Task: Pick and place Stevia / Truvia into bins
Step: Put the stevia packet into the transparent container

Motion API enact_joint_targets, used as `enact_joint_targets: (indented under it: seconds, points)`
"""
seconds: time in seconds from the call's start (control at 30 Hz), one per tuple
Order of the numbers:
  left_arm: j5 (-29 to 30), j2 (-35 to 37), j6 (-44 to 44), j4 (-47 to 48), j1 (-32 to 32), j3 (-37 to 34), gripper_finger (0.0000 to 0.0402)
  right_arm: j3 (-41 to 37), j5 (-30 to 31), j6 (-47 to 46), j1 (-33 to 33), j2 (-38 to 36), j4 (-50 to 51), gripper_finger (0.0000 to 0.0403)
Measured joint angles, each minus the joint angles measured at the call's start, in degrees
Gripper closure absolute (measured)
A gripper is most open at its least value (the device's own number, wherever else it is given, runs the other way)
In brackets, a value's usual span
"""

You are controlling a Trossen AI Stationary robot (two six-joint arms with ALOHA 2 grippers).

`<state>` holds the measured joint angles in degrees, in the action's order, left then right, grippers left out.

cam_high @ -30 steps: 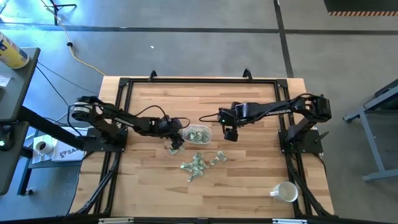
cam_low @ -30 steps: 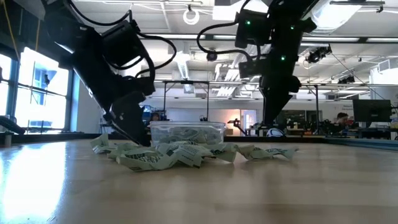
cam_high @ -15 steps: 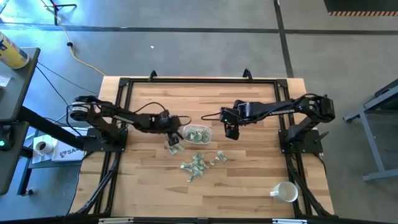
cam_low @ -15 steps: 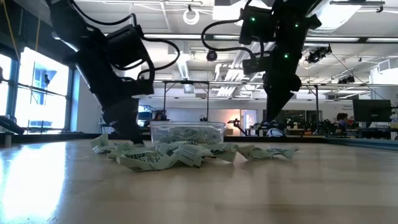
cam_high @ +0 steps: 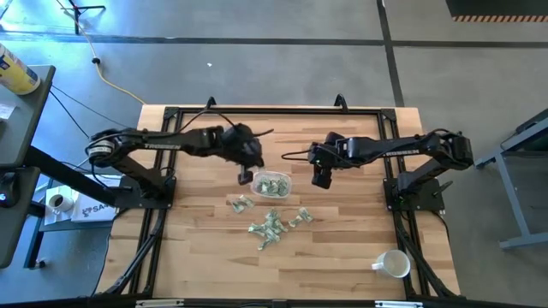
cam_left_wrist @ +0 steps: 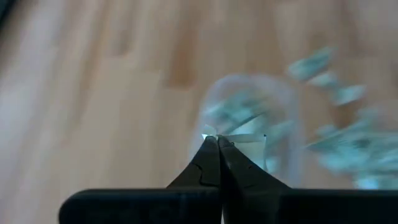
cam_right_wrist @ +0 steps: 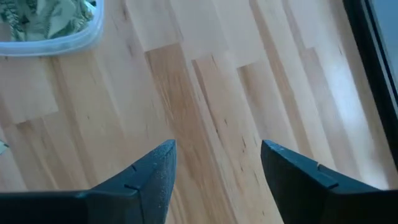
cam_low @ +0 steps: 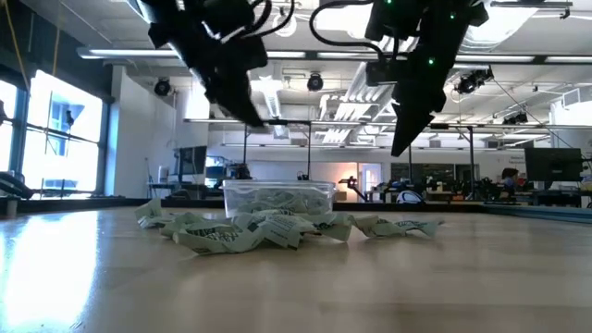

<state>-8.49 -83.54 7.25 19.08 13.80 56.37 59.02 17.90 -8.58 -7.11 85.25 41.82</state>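
Green and white sweetener packets lie on the table in a loose pile [cam_high: 272,227], with one more to its left [cam_high: 240,204]; they also show in the low view [cam_low: 250,231]. The clear container [cam_high: 272,184] holds several packets and also shows in the low view [cam_low: 277,196]. My left gripper [cam_high: 247,175] hangs above the container's left edge, shut on one packet [cam_left_wrist: 239,138]. My right gripper [cam_high: 321,180] is open and empty, raised to the right of the container [cam_right_wrist: 50,31]. My left gripper pinches one white packet by an end [cam_left_wrist: 214,137] between its two fingertips. The fingers slant down from above. The packet is lifted clear of the table and sticks out sideways from the tips, over the container [cam_left_wrist: 249,118].
A white mug [cam_high: 392,263] lies near the table's front right corner. A black frame [cam_high: 274,111] runs round the table. Bare wood lies to the front left and along the far side.
My left gripper has risen from the table beside the packets left of the container and gone toward the far edge, carrying one packet up over the container's left edge. The other packet there has stayed. My right gripper has risen a little.
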Motion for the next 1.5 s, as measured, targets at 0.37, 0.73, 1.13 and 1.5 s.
enact_joint_targets:
  seconds: [0.37, 0.73, 1.13, 1.5]
  points:
    - [-5.87, -9.46, -6.52, -3.09, -2.32, 0.10, 0.0358, 0.02, -14.09, 7.24, 0.59, 2.55, -0.43, 0.0179]
    - [1.88, -10.43, -19.02, -2.29, -3.54, 0.65, 0.0240, 0.02, -17.42, 9.07, 7.54, 4.79, -5.33, 0.0140]
    - [14.34, -0.24, -35.51, 1.04, -15.12, 0.71, 0.0178, 0.06, -14.42, -2.78, 17.76, 10.70, -12.97, 0.0135]
    - [20.28, 8.00, -37.38, 14.03, -24.52, 0.74, 0.0228, 0.04, -1.76, -35.40, 27.70, 16.46, -13.93, 0.0148]
